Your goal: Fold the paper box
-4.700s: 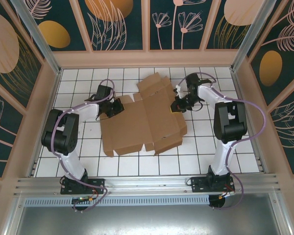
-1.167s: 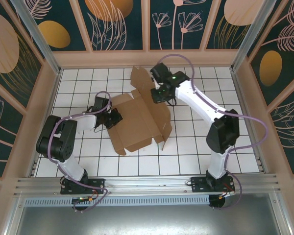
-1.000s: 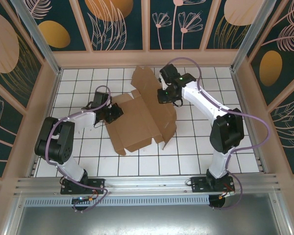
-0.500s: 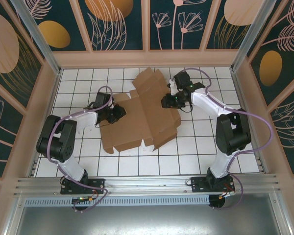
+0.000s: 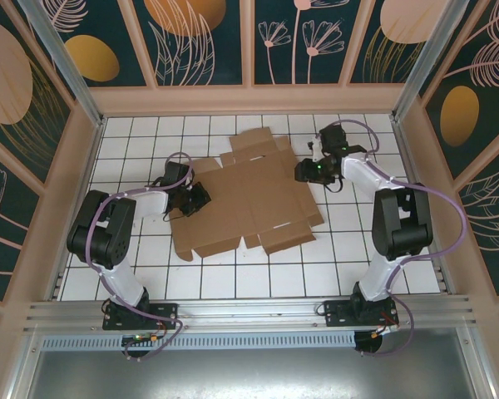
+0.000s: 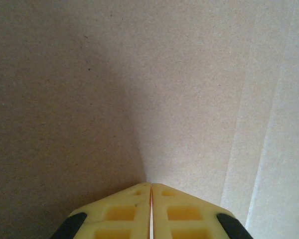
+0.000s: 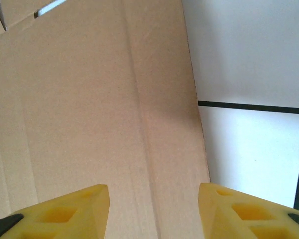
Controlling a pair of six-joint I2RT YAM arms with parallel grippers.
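Note:
The paper box point(image 5: 249, 204) lies as a flat brown die-cut sheet with flaps and tabs in the middle of the table. My left gripper point(image 5: 198, 198) sits at its left edge. In the left wrist view its yellow fingers are shut tip to tip point(image 6: 150, 184), right against plain cardboard point(image 6: 189, 89); nothing shows between them. My right gripper point(image 5: 302, 171) is at the sheet's back right corner. In the right wrist view it stands open point(image 7: 153, 186) above the cardboard's right edge point(image 7: 89, 99), with nothing between the fingers.
The white tiled table point(image 5: 358, 249) with black grid lines shows to the right of the sheet point(image 7: 249, 64). Beige-framed walls point(image 5: 249, 100) close in the back and both sides. A metal rail point(image 5: 249, 312) runs along the near edge by the arm bases.
The right gripper has opened and drawn back to the right. The flaps it had lifted have dropped, and the sheet lies flat again. The left gripper stays shut at the left edge.

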